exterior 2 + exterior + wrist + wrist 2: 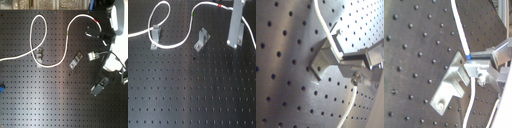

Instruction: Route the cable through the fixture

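Observation:
A white cable loops over the black perforated board; it also shows in the second exterior view. It passes the metal fixture on the first exterior view's left. A second fixture stands beside the cable's middle run, apart from it. A red mark sits on the cable near my gripper. In both wrist views my gripper is shut on the cable at a blue mark, right beside an angled metal fixture that also shows in the first wrist view.
In the second exterior view the white arm fills the second exterior view's right side, with a dark bracket lying below it. A small blue object sits at the second exterior view's left edge. Both fixtures stand mid-board.

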